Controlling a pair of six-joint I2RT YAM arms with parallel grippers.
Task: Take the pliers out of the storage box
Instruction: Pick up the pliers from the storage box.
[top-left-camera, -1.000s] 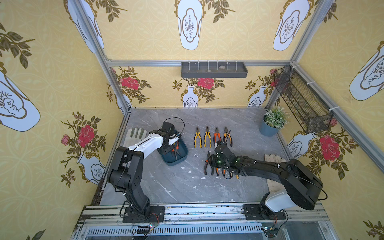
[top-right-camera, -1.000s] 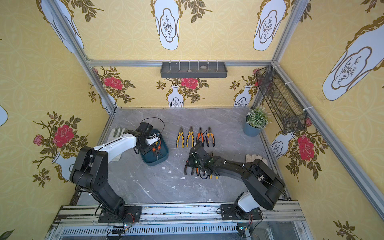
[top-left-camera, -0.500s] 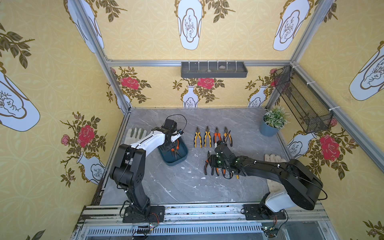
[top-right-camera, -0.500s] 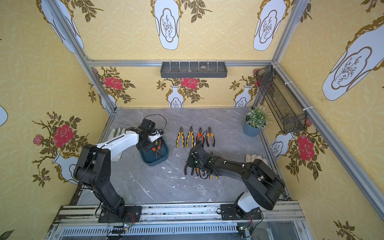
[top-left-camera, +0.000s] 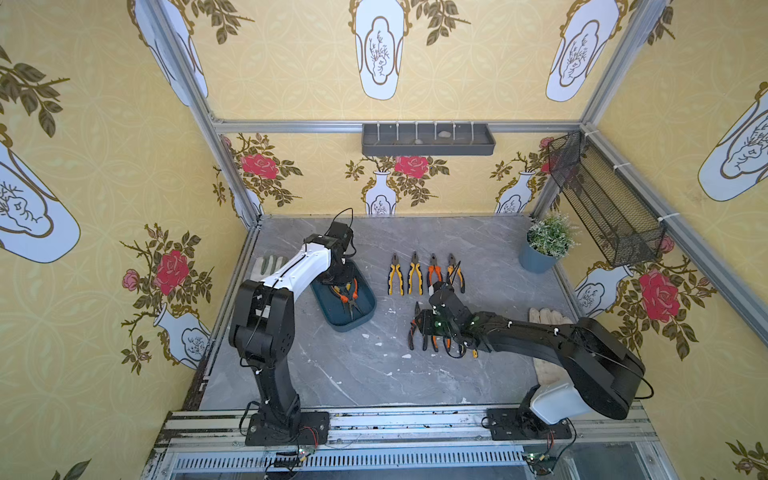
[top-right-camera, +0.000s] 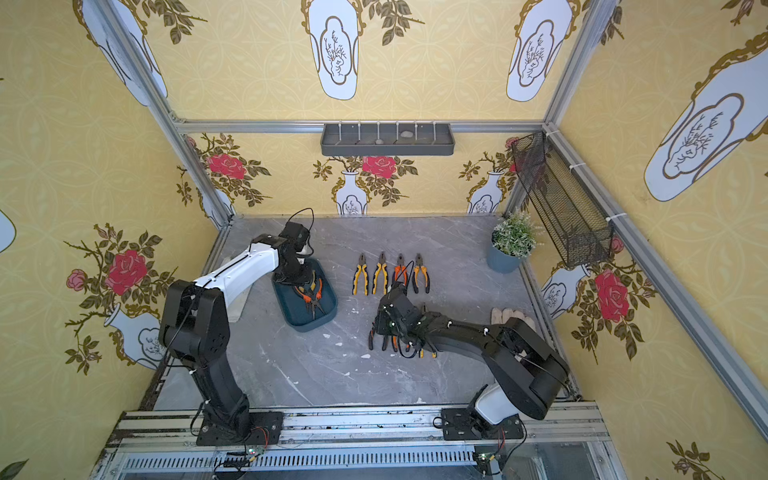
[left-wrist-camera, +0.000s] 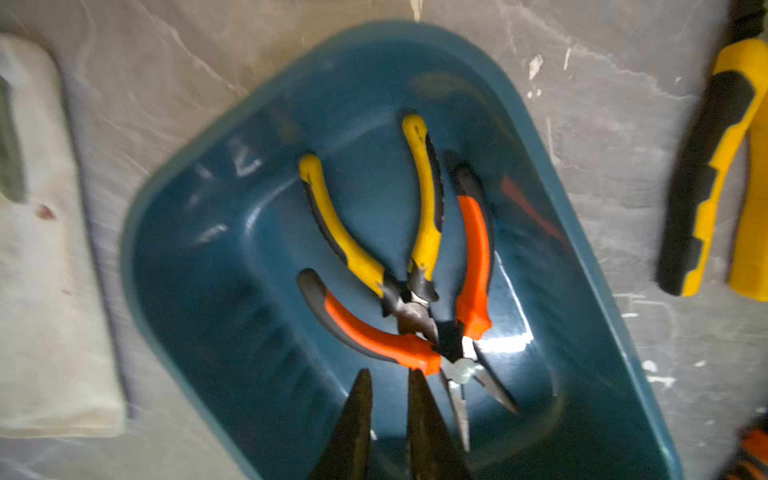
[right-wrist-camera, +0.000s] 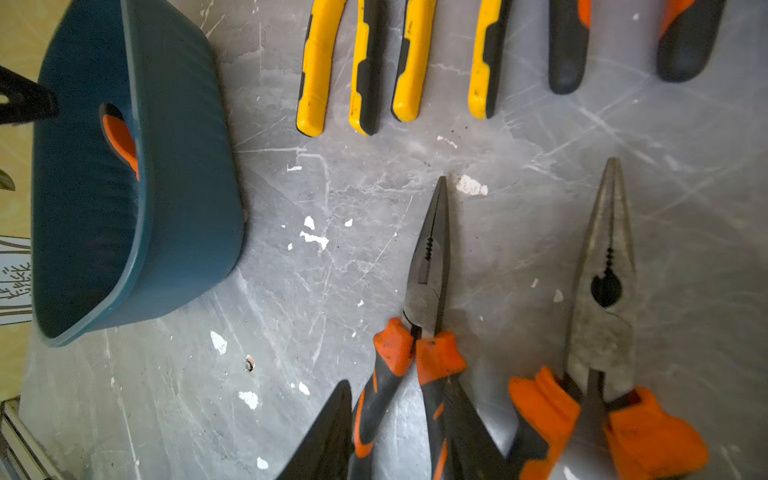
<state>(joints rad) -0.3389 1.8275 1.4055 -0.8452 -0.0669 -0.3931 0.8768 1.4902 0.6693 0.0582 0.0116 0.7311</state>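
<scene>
Left wrist view, blurred: left end effector (left-wrist-camera: 390, 399) narrowly parted, empty; right end effector (top-left-camera: 422, 328) cropped, state unclear.

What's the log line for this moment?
left gripper: slightly open, empty, over storage box | box: yellow-handled pliers and orange-handled pliers inside | right gripper: low over long-nose pliers on table, grip unclear | far row: four pliers

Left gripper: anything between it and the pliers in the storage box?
Nothing visible. The left gripper hangs open over the storage box, close to the yellow-handled pliers and orange-handled pliers, which lie crossed on the box floor.
</scene>
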